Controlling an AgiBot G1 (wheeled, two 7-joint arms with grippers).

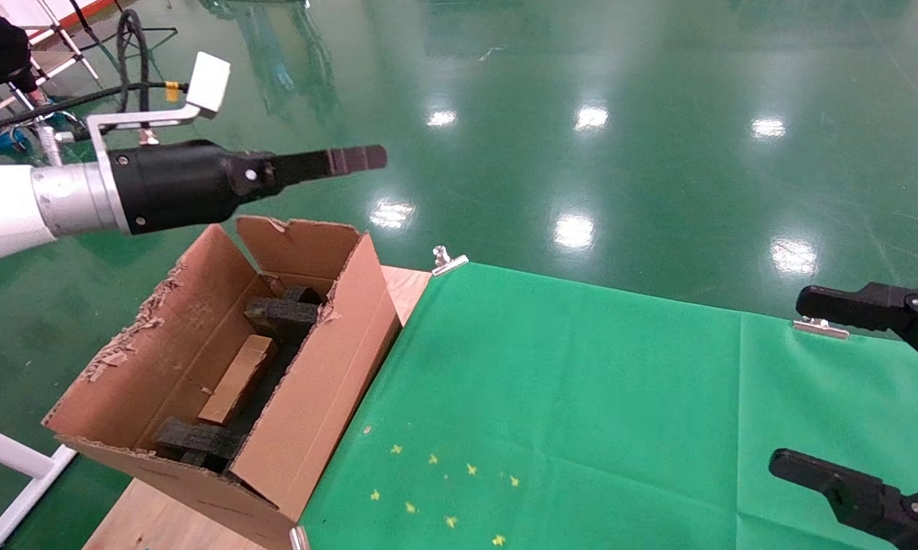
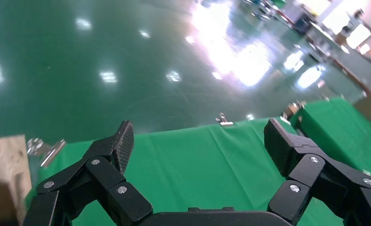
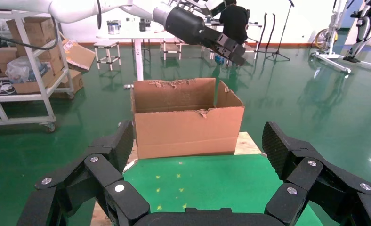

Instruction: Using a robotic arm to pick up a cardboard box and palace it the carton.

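The carton (image 1: 329, 382) stands open at the table's left end, with black foam pieces (image 1: 282, 315) inside. The small cardboard box (image 1: 239, 378) lies inside it between the foam pieces. The robotic arm, my left one, is held above the carton's far end. Its gripper (image 1: 360, 159) is open and empty, as the left wrist view (image 2: 200, 136) shows. My right gripper (image 1: 810, 386) is open and empty over the table's right side. In the right wrist view (image 3: 197, 141) it faces the carton (image 3: 188, 127), with the left arm (image 3: 197, 30) above.
A green cloth (image 1: 581, 397) covers the table, held by metal clips (image 1: 447, 261) (image 1: 819, 327). Small yellow marks (image 1: 436, 489) dot its near part. Bare wood (image 1: 409, 286) shows beside the carton. A white frame (image 1: 16, 466) stands at the lower left. Beyond is green floor.
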